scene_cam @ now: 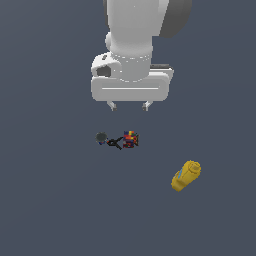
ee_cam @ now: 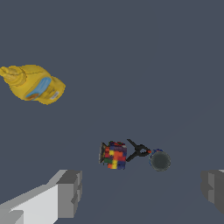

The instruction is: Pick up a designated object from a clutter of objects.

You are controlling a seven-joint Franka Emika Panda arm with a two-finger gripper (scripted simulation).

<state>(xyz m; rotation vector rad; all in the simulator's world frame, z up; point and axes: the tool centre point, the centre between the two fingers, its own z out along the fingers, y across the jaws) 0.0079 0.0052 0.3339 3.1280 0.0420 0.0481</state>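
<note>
Exterior view
Tool [scene_cam: 129, 106]: hangs above the clutter, fingers spread, nothing pinched; you're lined up to descend.
Black forked piece [scene_cam: 115, 142]: your target, flat on the desk [scene_cam: 50, 200], wedged between grey ball [scene_cam: 101, 138] and multicoloured block [scene_cam: 131, 139], looks to be touching both.
Yellow bottle [scene_cam: 186, 175]: lying well apart toward the exterior view's right, no obstacle.

Wrist view
Fingers [ee_cam: 69, 194]: wide apart, flanking the trio.
Black forked piece [ee_cam: 138, 151]: thin; neighbours crowd it, so expect a tight grasp.

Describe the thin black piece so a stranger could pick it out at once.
Below the open gripper, away from the yellow bottle, sits a tight trio. The thin black piece lies between the grey ball and the multicoloured block. Only it is spindly and forked.
</note>
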